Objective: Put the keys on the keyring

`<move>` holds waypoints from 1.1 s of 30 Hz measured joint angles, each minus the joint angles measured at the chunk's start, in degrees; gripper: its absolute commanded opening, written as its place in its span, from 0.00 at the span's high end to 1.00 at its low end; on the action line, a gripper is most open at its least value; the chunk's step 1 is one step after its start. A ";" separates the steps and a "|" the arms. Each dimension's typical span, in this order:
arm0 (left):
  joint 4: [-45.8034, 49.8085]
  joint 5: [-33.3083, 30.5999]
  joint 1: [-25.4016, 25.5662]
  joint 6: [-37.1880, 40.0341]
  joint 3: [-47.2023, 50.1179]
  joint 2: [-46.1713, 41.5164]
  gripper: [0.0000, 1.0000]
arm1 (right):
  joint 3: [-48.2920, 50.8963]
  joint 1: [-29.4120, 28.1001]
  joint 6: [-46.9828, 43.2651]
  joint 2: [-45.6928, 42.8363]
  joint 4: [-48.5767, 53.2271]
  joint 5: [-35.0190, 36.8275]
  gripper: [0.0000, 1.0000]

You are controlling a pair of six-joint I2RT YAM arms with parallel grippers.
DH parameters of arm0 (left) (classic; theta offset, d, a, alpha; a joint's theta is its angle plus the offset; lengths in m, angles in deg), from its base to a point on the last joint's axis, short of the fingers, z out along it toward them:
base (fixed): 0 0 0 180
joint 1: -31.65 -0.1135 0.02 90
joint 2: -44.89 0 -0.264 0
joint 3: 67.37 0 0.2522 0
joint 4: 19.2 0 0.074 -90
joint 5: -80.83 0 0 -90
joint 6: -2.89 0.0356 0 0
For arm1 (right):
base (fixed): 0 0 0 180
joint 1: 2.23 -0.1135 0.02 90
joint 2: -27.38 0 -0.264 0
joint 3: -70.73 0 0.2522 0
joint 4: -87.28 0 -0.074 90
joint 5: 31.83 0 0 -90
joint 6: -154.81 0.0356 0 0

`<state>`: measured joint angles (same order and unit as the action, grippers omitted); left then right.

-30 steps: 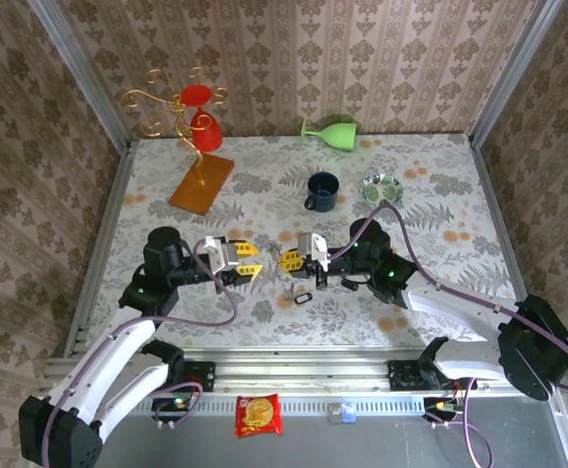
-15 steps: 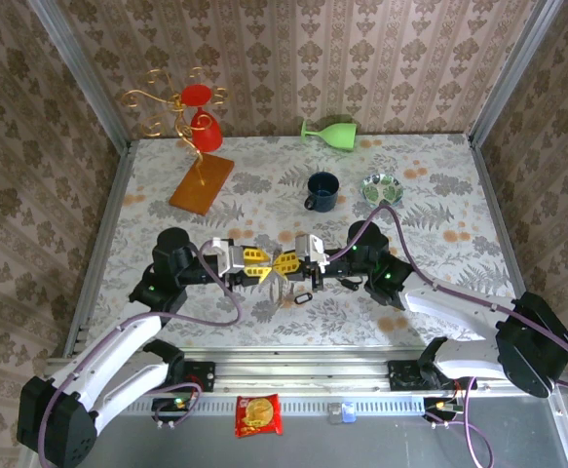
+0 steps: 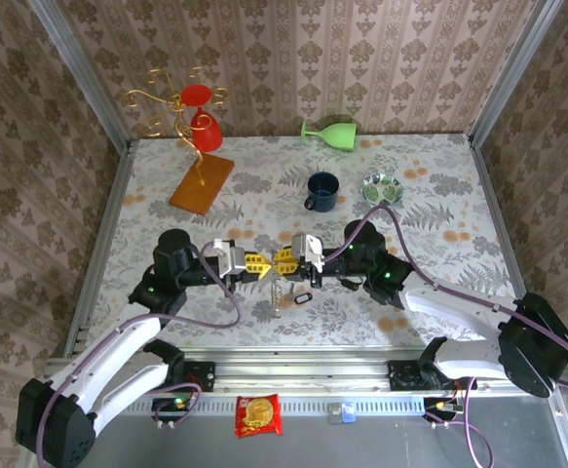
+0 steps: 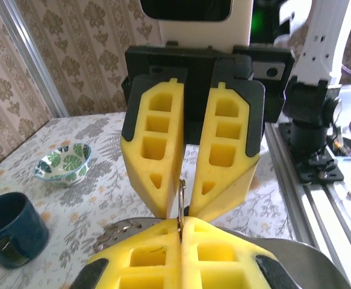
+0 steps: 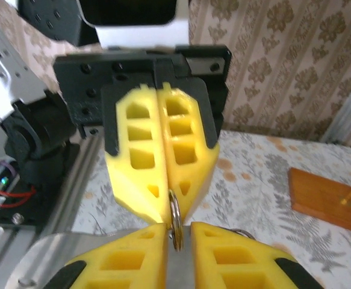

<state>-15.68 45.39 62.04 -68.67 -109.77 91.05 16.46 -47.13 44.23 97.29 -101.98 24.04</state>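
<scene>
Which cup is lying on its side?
The green goblet at the back lies on its side. The blue mug stands upright, and the red goblet hangs upside down on the gold stand.

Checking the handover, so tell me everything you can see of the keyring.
The keyring is a thin silvery wire loop, seen edge-on and upright, lifted above the table. The left hand is shut on it. The right hand faces it, with its fingers slightly apart on either side of the wire.
</scene>
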 measured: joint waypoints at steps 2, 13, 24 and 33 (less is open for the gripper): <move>4.85 -2.56 1.25 3.17 -1.38 -0.63 1.00 | -1.05 -0.26 -3.61 -1.73 5.79 2.58 0.80; 23.21 -14.16 7.54 16.09 -9.38 3.10 1.00 | -4.81 -2.29 -11.91 -2.82 19.32 7.91 0.83; 24.83 -15.85 7.85 17.20 -9.38 4.00 1.00 | -4.83 -2.69 -12.26 -0.76 20.04 8.09 0.80; 24.57 -15.87 7.89 17.16 -9.38 3.96 1.00 | -4.83 -3.10 -11.91 -0.42 19.39 8.09 0.94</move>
<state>8.89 29.52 69.93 -51.51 -119.15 95.00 11.63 -50.24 32.32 96.88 -82.60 32.13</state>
